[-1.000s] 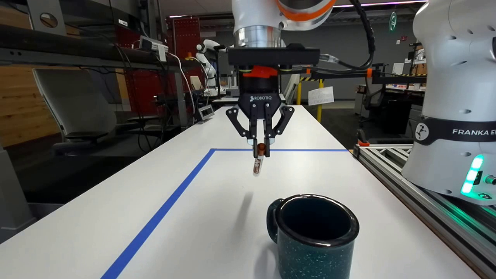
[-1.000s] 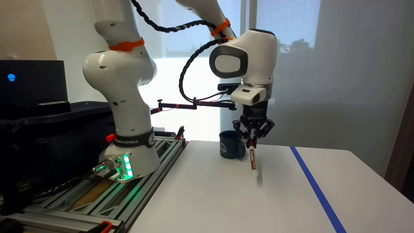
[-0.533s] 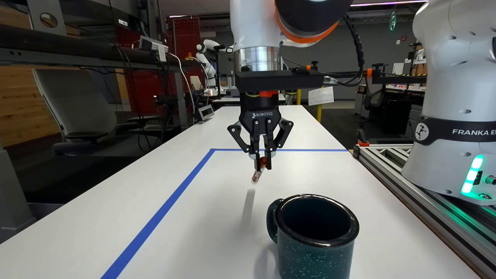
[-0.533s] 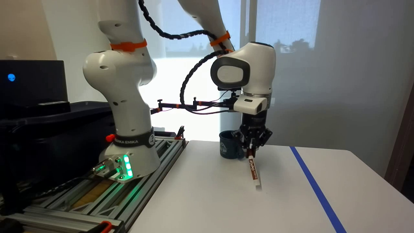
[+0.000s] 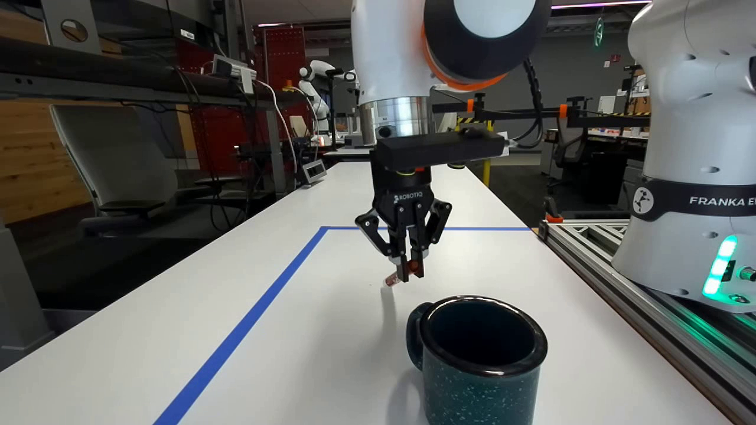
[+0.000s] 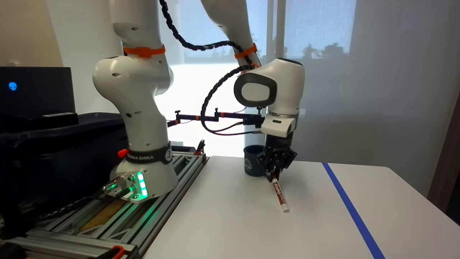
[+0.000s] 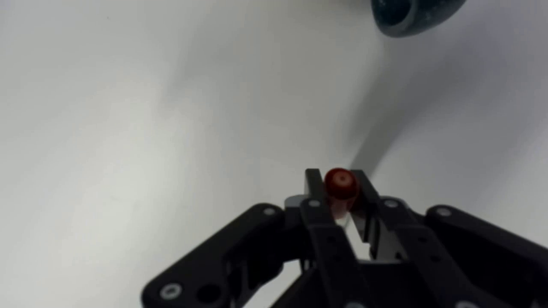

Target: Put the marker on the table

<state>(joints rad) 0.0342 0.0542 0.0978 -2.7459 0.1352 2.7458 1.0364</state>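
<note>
Table point(image 5: 484, 260) w/ blue tape point(image 5: 245, 326), bkgd chair point(image 5: 118, 147)

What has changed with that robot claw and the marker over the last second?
The gripper has come down closer to the table, carrying the marker, which now leans further over. Nothing was taken or let go: the marker is held throughout. The dark teal mug and blue tape stayed put.
</note>
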